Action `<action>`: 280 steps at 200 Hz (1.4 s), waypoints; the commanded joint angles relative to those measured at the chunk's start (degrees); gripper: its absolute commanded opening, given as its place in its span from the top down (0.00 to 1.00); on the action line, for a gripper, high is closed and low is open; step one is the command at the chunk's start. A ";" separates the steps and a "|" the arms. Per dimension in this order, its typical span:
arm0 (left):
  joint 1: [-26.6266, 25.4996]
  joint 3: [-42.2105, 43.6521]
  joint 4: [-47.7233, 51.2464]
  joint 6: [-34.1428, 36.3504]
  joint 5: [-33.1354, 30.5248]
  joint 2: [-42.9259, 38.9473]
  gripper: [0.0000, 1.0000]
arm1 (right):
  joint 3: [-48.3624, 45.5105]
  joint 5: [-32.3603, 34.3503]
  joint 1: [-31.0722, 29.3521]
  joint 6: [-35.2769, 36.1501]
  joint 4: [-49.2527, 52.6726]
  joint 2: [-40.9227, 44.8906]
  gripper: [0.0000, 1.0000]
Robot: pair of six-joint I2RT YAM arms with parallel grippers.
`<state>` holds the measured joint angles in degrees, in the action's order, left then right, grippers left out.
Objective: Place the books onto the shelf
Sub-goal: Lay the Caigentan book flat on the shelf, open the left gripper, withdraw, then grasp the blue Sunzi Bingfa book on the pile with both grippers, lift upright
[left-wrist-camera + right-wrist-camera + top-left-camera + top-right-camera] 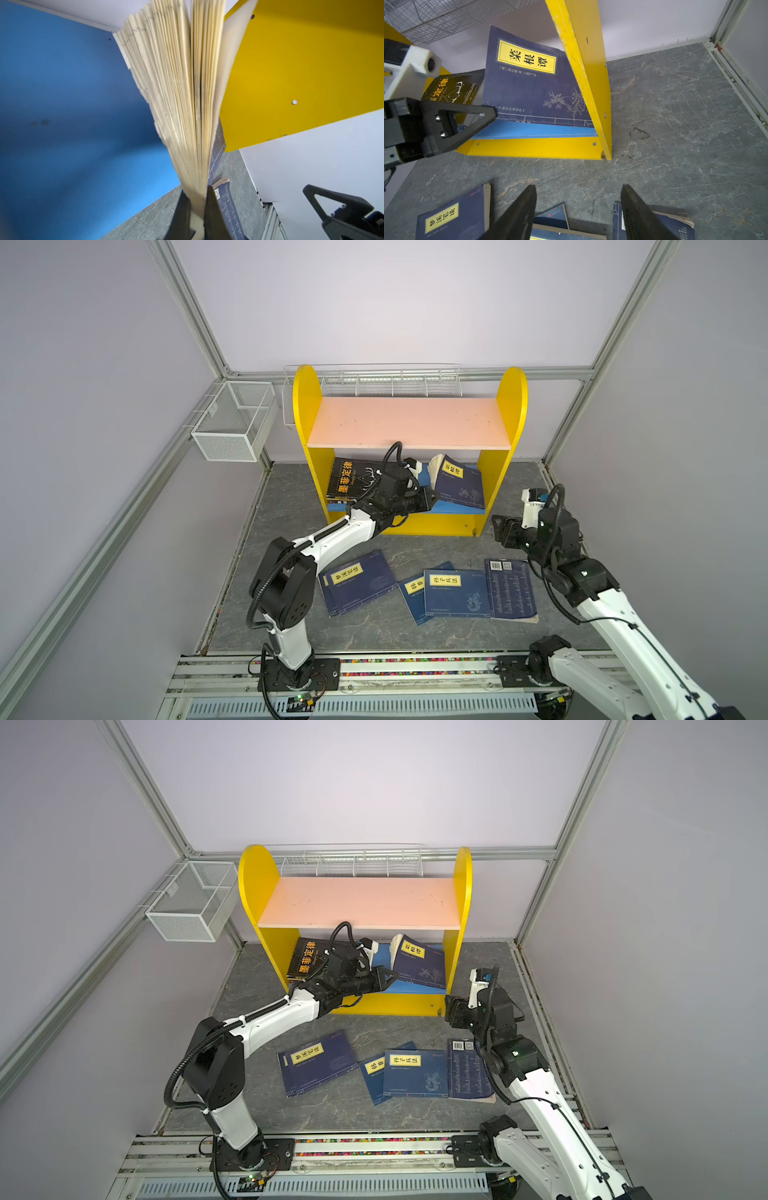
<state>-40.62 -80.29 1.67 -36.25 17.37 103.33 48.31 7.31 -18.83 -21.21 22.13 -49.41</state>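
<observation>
left hand [196, 193] pinching navy book 菜根谭 [529, 89] | right hand [579, 187] wide, empty

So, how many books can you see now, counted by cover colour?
Navy: 6, the leaning navy book on the shelf plus five flat navy books in front of it.
Black: 1, the black book on the shelf.
Total: 7 books; any hidden under these are not counted.
</observation>
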 commanded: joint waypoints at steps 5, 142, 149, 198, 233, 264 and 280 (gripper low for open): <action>-0.47 -2.67 6.18 2.27 -4.16 3.46 0.78 | -1.66 0.81 0.21 -0.76 0.34 -0.27 0.32; -3.34 -9.01 17.77 13.54 -18.29 0.68 0.15 | -5.09 -1.51 0.70 -0.46 2.58 -4.85 0.30; -3.68 -7.78 17.13 14.96 -18.31 -0.51 0.15 | -5.82 -2.79 0.64 -0.09 2.48 -5.28 0.30; -7.84 1.92 19.62 25.27 -14.84 -8.29 0.16 | -12.34 -10.66 0.57 -0.28 2.40 -10.00 0.30; -11.50 6.71 26.47 30.80 -14.23 -8.56 0.17 | -16.12 -15.35 0.40 -2.23 2.92 -11.56 0.30; -11.59 8.80 31.28 29.76 -13.92 -5.78 0.18 | -18.20 -19.38 0.29 -2.10 4.09 -13.59 0.30; -12.08 9.96 32.10 30.54 -14.77 -3.96 0.18 | -19.01 -20.13 0.29 -2.22 3.92 -16.05 0.31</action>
<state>-52.51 -71.96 28.64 -8.16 3.03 96.71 31.00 -9.06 -18.46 -22.72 25.26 -62.83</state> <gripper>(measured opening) 0.817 0.695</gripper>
